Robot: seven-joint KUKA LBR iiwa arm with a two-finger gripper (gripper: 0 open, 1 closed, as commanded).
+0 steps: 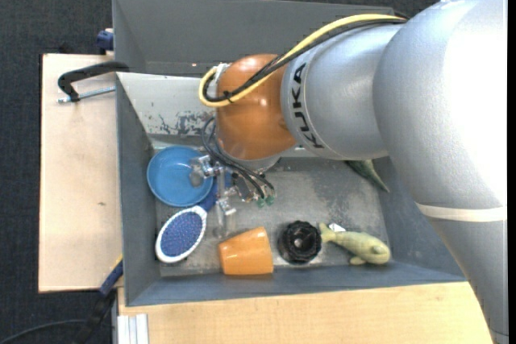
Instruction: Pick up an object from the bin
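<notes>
The gripper (216, 188) hangs beside the blue bowl (167, 173) (orange cup (244, 252) near).

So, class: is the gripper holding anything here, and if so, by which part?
It cannot be told. The gripper sits by the right rim of the blue bowl, near the orange cup, but no hold on either is visible.

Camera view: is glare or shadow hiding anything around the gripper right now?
Camera view: no glare on the bin floor; the brightest patches sit on the arm's silver shell and the bin's back wall. Camera view: the arm shades the floor under it, where a dark green thing is hard to make out. Camera view: the gripper, blue bowl and orange cup are evenly lit.
</notes>
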